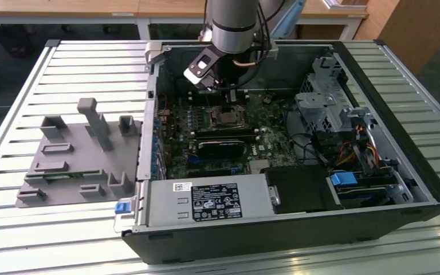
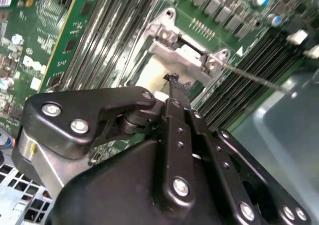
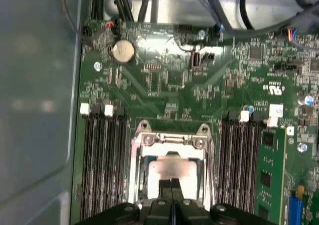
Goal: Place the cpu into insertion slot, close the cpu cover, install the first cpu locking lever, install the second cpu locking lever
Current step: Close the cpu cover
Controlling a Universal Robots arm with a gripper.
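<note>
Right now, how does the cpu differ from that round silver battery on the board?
The cpu is square and larger; the battery is round. The cpu sits inside a silver frame between the memory slots; the battery sits near the cables. Both look silver.

You see the cpu (image 3: 172, 168) top as pale, smooth, matt metal, framed by the cover (image 3: 172, 138) in bright silver metal. Your gripper (image 3: 172, 184) is matt black with shiny screw heads. The board (image 3: 164, 90) is glossy green. The table (image 1: 67, 57) is ribbed metal with a sheen.
</note>
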